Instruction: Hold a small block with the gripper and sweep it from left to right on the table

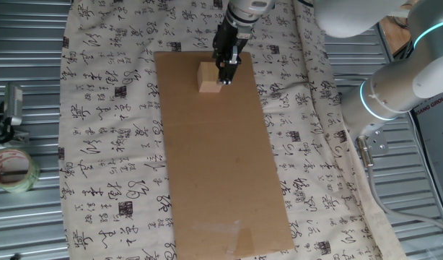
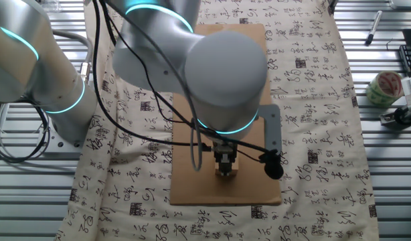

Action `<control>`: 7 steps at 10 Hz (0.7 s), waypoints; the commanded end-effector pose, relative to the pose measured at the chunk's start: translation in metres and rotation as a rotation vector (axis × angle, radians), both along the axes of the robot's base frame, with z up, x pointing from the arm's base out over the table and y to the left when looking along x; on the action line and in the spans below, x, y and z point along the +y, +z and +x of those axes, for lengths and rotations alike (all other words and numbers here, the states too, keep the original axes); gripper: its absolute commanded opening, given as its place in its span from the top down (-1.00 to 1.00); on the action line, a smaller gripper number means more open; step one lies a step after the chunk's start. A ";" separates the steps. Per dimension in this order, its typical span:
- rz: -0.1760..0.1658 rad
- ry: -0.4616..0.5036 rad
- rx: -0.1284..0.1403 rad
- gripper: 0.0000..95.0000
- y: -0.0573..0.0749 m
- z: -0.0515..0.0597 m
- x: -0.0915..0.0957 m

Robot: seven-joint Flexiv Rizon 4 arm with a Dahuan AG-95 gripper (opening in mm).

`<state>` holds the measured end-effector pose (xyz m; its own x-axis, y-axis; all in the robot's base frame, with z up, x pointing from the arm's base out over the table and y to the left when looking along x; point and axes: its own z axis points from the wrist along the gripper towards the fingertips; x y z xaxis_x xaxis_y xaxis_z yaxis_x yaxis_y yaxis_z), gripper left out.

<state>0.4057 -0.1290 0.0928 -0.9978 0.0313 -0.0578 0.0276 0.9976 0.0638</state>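
The small block [image 1: 208,78] is a pale tan wooden cube at the far end of the brown cardboard sheet [image 1: 221,166] on the table. The gripper [image 1: 226,76] points down and overlaps the block's right edge, low over the cardboard. In the other fixed view the gripper [image 2: 224,167] hangs under the big grey wrist. The block [image 2: 233,170] peeks out just right of and behind the fingers. The jaw gap is hidden, so I cannot tell whether the fingers clamp the block or only touch its side.
The cream calligraphy cloth [image 1: 106,144] lies under the cardboard, on corrugated metal. A tape roll [image 1: 11,170] and a metal clip lie on the left. The arm's base and cables [image 2: 38,87] stand beside the cloth. A clear tape strip [image 1: 232,231] is on the cardboard's near end.
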 end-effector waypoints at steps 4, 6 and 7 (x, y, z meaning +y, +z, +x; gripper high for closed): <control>-0.034 -0.007 -0.001 -0.60 0.001 0.000 0.000; -0.038 -0.005 0.001 -0.20 0.000 0.000 0.000; -0.038 -0.003 0.001 -0.20 -0.001 0.000 0.000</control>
